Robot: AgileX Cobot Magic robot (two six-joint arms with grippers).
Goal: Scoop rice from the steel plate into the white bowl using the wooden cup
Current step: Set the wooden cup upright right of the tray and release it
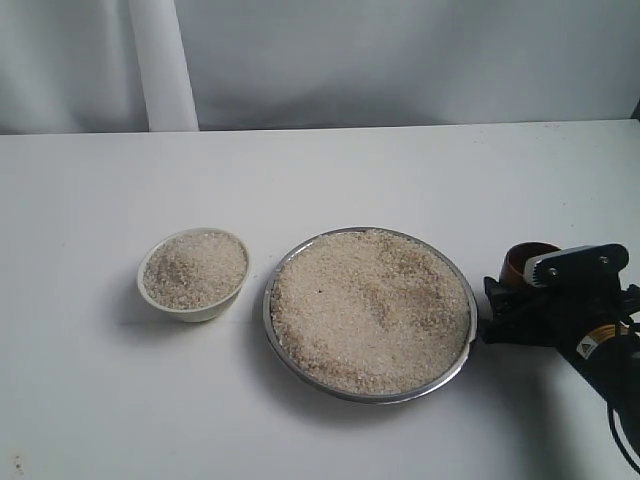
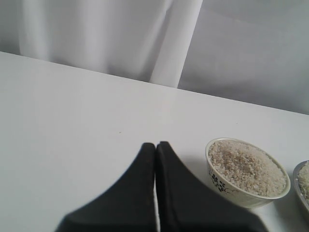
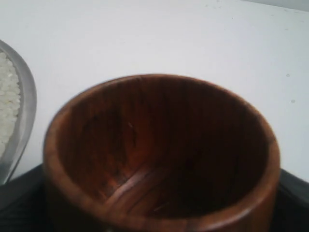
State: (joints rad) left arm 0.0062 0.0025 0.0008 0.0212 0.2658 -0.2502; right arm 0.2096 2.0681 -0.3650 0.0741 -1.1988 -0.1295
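Two risks: bowl already heaped, so another pour likely spills rice; right gripper, clamped on the empty cup, could clip the plate; left gripper has its jaws together.

The wooden cup is blurred, partly cut off.

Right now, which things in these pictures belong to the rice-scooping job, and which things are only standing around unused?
Belong to the job: off-white raw rice; wide shiny steel plate; small cream-white ceramic bowl, holding rice; reddish-brown wooden cup, held in the right arm's black fingers.
Only around: left arm's black fingers, shut and empty; white table; pale curtain behind.
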